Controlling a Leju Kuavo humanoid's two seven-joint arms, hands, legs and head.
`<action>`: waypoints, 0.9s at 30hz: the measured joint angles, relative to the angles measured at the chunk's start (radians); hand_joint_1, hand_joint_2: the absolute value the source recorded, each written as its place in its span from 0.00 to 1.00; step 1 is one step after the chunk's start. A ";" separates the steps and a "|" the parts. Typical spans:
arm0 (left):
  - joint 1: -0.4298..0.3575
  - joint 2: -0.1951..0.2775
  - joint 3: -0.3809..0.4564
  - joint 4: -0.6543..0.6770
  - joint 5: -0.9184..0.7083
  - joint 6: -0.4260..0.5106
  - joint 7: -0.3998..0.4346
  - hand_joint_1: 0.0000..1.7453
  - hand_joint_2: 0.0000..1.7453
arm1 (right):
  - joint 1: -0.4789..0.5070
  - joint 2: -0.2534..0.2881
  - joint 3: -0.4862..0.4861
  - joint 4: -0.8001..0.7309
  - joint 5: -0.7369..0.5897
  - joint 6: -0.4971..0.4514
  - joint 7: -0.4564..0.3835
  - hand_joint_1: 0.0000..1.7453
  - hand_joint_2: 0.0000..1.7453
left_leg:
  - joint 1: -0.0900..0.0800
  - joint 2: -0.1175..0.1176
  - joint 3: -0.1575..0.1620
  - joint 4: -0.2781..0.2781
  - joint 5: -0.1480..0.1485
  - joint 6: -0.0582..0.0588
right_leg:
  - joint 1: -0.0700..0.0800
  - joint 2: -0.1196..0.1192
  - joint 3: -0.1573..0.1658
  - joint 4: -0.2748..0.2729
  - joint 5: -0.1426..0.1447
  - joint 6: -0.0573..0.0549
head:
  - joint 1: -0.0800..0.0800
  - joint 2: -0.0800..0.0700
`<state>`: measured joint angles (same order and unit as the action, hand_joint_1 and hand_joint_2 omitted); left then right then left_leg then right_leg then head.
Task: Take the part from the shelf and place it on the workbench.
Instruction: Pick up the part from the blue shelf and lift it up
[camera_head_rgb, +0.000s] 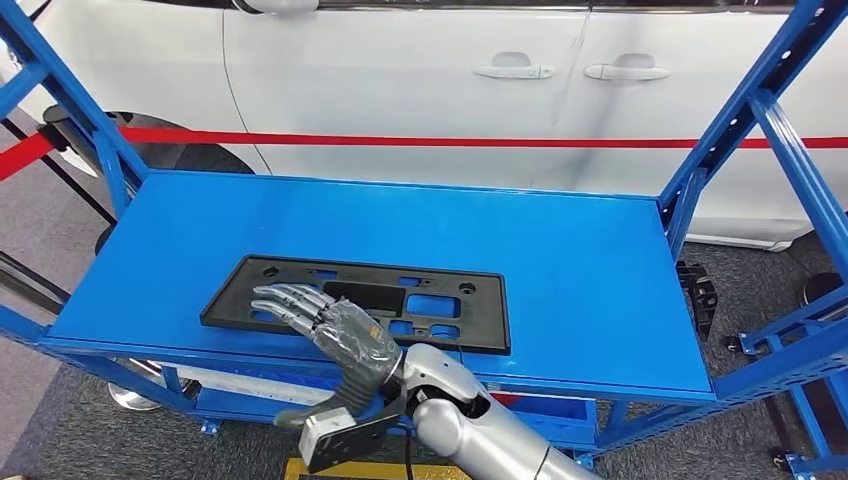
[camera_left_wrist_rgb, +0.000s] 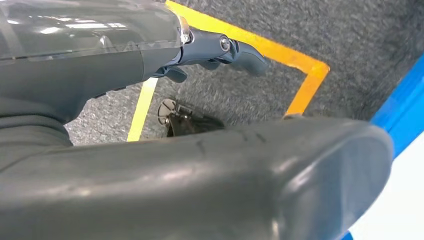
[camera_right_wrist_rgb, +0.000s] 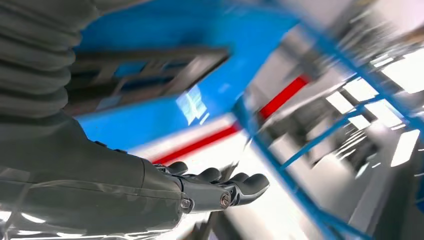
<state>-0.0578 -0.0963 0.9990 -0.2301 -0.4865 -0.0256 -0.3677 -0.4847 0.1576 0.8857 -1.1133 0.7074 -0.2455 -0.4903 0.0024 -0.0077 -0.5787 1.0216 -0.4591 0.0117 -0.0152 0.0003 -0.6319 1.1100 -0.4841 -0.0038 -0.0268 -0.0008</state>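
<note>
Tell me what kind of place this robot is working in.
Probably a car assembly or workshop floor. A white car stands behind a red barrier tape, a black plastic part lies on a blue steel shelf, and yellow floor lines mark out a station.

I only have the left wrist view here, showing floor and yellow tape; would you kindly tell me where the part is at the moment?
Observer: The black part lies flat on the blue shelf, near its front edge.
Operator: Thank you. Is the right hand anywhere near it?
Observer: Yes, the right hand is over the end of the part on the robot's left, fingers stretched out; I cannot tell whether they touch it.
Operator: And what is behind the shelf?
Observer: A white car stands just beyond it.
</note>
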 joint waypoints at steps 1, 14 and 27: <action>0.000 -0.001 0.001 0.000 -0.007 0.000 -0.001 0.00 0.00 | -0.010 0.005 0.008 0.031 0.051 -0.052 0.022 0.00 1.00 | -0.001 -0.001 -0.002 0.004 -0.004 -0.005 | 0.001 0.001 0.014 -0.034 0.009 -0.003 | -0.001 0.000; -0.001 0.000 0.004 0.000 -0.080 -0.008 -0.012 0.00 0.00 | -0.062 0.062 0.030 0.395 0.553 -0.390 0.345 0.00 1.00 | 0.012 0.003 -0.083 0.145 -0.028 -0.049 | 0.001 0.005 0.041 -0.070 0.005 -0.031 | -0.003 0.000; -0.006 0.002 0.004 0.000 -0.086 -0.012 -0.012 0.00 0.00 | -0.079 0.078 0.024 0.463 0.589 -0.379 0.364 0.00 1.00 | 0.001 0.003 -0.011 -0.007 0.012 0.012 | 0.004 0.005 -0.102 0.202 -0.113 0.002 | 0.000 0.000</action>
<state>-0.0639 -0.0944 1.0025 -0.2296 -0.5726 -0.0374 -0.3795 -0.5638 0.2354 0.9102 -0.6504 1.2964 -0.6249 -0.1262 0.0033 -0.0049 -0.5897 1.0145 -0.4474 0.0235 -0.0108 0.0052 -0.7343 1.3122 -0.5968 -0.0018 -0.0271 -0.0008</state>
